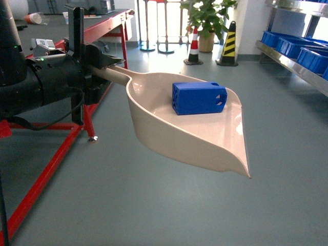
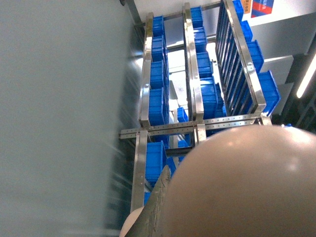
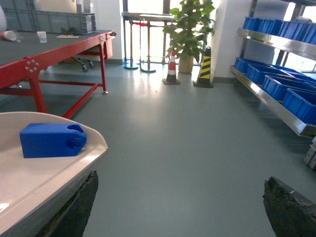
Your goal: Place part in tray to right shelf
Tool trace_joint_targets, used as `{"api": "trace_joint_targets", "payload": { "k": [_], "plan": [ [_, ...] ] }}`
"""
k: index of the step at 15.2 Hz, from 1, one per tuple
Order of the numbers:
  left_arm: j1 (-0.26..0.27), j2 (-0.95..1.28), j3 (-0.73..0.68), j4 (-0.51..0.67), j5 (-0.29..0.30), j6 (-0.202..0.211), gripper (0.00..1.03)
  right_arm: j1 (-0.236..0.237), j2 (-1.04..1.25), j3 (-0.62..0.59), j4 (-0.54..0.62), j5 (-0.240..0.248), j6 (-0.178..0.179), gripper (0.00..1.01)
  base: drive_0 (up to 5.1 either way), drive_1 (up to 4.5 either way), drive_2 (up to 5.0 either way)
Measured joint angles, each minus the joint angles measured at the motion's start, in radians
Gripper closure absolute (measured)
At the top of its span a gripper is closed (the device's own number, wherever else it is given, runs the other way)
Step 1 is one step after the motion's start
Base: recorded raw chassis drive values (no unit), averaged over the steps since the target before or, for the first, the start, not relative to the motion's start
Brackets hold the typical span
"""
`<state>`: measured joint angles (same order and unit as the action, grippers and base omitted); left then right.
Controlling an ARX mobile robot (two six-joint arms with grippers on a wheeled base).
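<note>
The blue part (image 1: 199, 98) lies on its side in the beige tray (image 1: 169, 128), held level above the floor. My left gripper (image 1: 108, 63) is shut on the tray's long handle (image 1: 115, 75) at the left. The left wrist view shows one finger (image 2: 159, 200) against the tray's underside (image 2: 247, 187), with the right shelf (image 2: 192, 98) beyond. In the right wrist view the part (image 3: 52, 140) and tray (image 3: 34, 182) are at the lower left, and my right gripper (image 3: 181, 177) stands open over bare floor. The right shelf (image 1: 302, 66) (image 3: 276, 106) runs along the right side.
A red-framed table (image 1: 102, 31) stands behind the left arm. Blue crates (image 3: 301, 103) sit on the shelf lanes. Traffic cones (image 1: 193, 47) (image 1: 229, 45) and a potted plant (image 1: 207, 20) stand far back. Grey floor (image 1: 205, 205) lies between me and the shelf.
</note>
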<state>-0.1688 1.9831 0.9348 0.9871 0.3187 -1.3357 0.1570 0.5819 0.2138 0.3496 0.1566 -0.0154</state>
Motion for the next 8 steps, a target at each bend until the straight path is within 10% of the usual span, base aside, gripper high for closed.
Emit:
{"api": "trace_joint_targets", "payload": {
  "k": [8],
  "plan": [
    [0.000,0.000,0.000,0.001,0.001,0.000,0.90,0.000,-0.002,0.000,0.004,0.000,0.000,0.03,-0.1,4.23,-4.4]
  ]
}}
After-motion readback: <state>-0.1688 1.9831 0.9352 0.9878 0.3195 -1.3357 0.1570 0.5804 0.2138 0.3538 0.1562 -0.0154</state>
